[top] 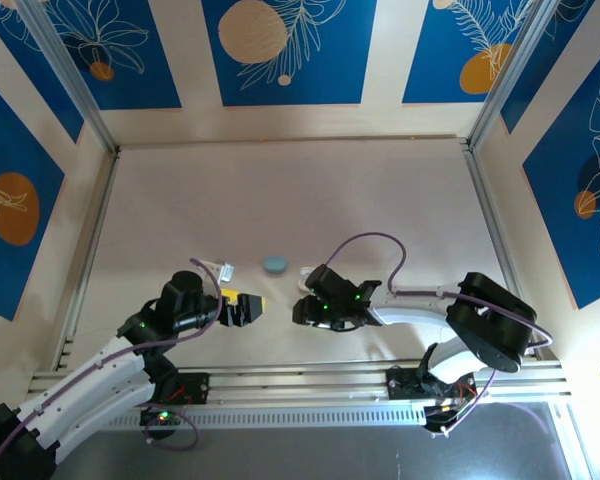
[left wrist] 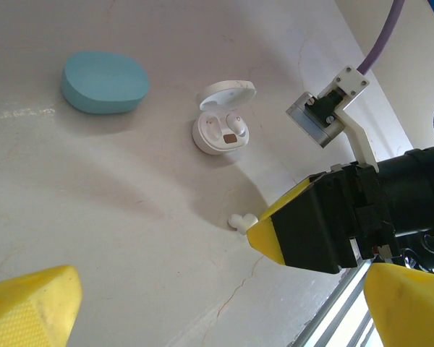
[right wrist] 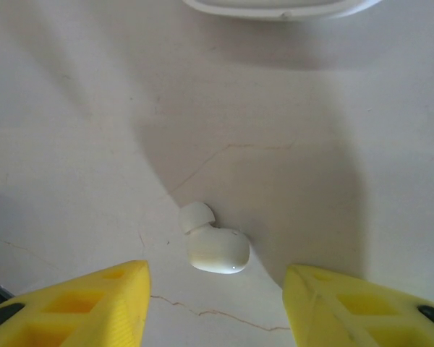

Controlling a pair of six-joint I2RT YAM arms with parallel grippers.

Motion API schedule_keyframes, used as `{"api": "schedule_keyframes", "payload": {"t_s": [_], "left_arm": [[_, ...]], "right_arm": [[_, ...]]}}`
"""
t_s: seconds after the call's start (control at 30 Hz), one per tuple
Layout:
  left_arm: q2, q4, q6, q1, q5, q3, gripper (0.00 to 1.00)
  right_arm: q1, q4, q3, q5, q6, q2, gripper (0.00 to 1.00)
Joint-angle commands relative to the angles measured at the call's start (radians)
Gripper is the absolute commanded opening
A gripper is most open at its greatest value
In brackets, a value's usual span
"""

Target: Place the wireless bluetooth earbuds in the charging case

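Down over a white bud (right wrist: pixel 215 247) with the right gripper (right wrist: pixel 215 280), fingers apart on either side, touching nothing. Loose on the table (right wrist: pixel 72 108), at 6 o'clock of the open white case (left wrist: pixel 220 130). At 9 o'clock of that, a closed blue case (left wrist: pixel 105 82). Farther toward 9 o'clock, the left gripper (left wrist: pixel 220 296), spread wide, holding nothing.

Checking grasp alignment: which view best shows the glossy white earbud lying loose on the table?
Right wrist: the white earbud lies large and whole between open yellow fingers. Left wrist shows it tiny and distant.
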Motion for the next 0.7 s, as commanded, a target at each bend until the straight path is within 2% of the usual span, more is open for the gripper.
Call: {"api": "schedule_keyframes", "payload": {"t_s": [0.0, 0.23, 0.67], "left_arm": [[-0.006, 0.011, 0.005, -0.004, -0.001, 0.003, 1.00], [-0.009, 0.005, 0.008, -0.003, -0.004, 0.006, 1.00], [-0.006, 0.023, 0.006, -0.003, -0.007, -0.002, 1.00]], "right_arm": [[0.007, 0.120, 0.033, -0.040, 0.012, 0.063, 0.53], [0.019, 0.038, 0.051, 0.007, 0.030, 0.033, 0.53], [-0.001, 0.067, 0.076, 0.007, 0.039, 0.091, 0.53]]}}
